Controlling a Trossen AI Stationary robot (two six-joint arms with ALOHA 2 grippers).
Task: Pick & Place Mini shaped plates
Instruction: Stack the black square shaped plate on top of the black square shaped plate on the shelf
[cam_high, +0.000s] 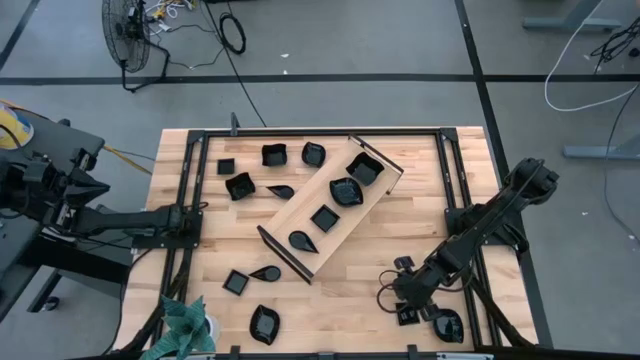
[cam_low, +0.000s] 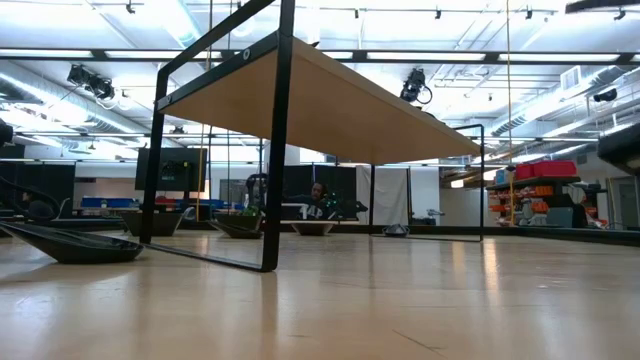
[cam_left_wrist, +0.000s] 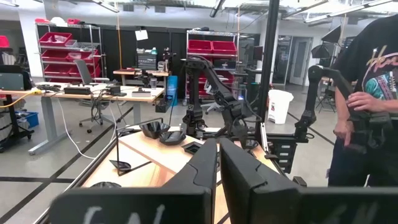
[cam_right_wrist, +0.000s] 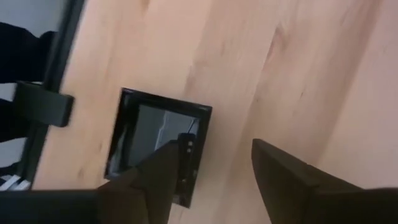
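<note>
Four mini shaped plates sit in the long wooden tray (cam_high: 300, 215) lying slantwise mid-desk; about ten more lie loose on the desk (cam_high: 400, 215). The right gripper (cam_high: 404, 297), jaws half open, hovers over a small square plate (cam_right_wrist: 158, 146) near the desk's front right corner. The left gripper (cam_high: 190, 218) waits at the left edge, jaws nearly closed, empty.

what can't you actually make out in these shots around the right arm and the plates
- Square plate, right wrist view: its near edge is hidden behind the right gripper; touching or just above, unclear.
- Same plate, high view: partly covered by the right arm.
- Plates on the wooden tray, low view: hidden, as only the tray's underside shows.
- Left gripper, left wrist view: fingers shut, holding nothing.
</note>
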